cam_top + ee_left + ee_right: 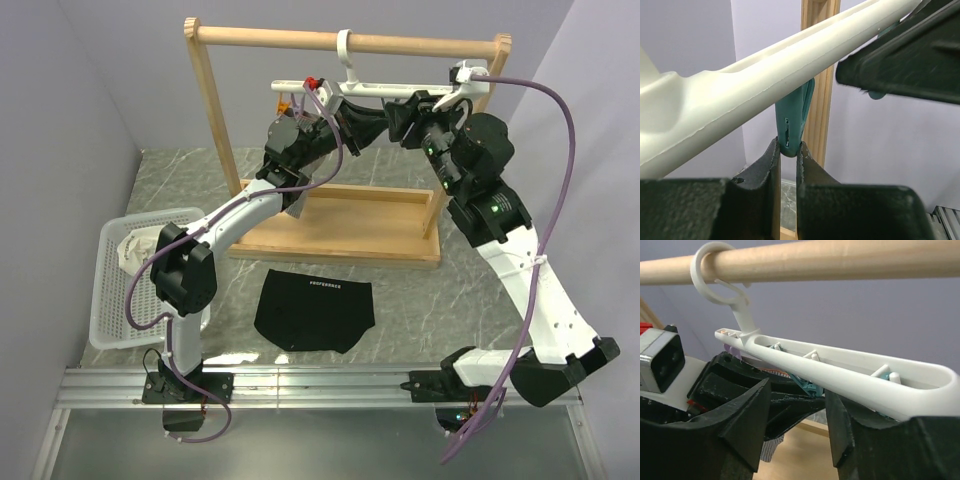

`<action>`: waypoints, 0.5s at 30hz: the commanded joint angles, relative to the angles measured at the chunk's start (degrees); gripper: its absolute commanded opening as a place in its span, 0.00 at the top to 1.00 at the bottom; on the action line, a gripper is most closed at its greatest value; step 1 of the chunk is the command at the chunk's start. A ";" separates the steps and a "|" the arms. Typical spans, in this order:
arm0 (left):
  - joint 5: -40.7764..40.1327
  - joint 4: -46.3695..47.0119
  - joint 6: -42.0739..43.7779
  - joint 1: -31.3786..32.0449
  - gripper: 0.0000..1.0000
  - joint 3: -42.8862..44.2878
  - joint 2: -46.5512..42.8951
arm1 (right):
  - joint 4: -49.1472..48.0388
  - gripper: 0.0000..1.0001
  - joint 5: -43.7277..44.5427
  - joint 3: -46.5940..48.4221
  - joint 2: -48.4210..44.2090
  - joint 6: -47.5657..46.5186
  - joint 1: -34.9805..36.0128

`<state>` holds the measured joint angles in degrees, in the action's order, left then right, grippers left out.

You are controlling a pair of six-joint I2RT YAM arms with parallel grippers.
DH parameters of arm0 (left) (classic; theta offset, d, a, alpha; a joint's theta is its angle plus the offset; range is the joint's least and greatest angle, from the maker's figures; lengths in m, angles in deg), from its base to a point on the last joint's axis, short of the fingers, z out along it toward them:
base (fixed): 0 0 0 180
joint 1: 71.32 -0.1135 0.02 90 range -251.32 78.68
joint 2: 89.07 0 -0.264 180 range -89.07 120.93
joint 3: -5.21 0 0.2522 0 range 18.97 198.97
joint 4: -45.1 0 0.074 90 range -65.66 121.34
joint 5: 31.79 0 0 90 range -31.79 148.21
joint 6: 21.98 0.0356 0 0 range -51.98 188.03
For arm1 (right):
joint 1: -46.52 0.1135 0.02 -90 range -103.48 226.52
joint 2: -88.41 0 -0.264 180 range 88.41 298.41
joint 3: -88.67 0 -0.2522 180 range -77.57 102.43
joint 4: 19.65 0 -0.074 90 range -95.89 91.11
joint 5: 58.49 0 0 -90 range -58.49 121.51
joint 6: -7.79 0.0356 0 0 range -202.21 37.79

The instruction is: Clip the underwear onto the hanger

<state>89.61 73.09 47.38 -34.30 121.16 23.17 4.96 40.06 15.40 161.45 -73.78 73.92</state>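
L fingers [771,159] nearly shut, pinching 1 teal clip [794,117] under hanger [740,95]; R fingers [752,407] spread wide, gripping nothing, just beneath it. Underwear [313,310] flat by worktop [430,300] near edge, well apart from both.

Marbled table [420,300]: underwear [313,310], wooden rack [340,235], basket [100,290] holding maybe cloth [135,248]

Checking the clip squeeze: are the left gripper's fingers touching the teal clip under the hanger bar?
Touching. The left wrist view shows the teal clip's lower end pinched between both fingers of the left gripper, with no gap.
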 commanded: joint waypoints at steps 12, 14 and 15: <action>-0.28 -0.01 2.10 0.87 1.00 -1.47 -2.91 | 0.40 0.37 1.55 7.14 6.42 -1.57 0.81; -0.11 0.08 2.27 0.87 1.00 -1.73 -3.00 | -0.13 0.37 2.34 6.88 6.51 -1.75 0.99; -0.20 0.08 2.27 0.95 1.00 -1.73 -3.09 | -0.48 0.39 2.69 6.88 6.51 -1.75 0.99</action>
<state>88.13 73.05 48.47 -34.22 119.96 23.13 6.64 40.96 19.75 168.75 -74.52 74.45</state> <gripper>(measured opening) 0.136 0.621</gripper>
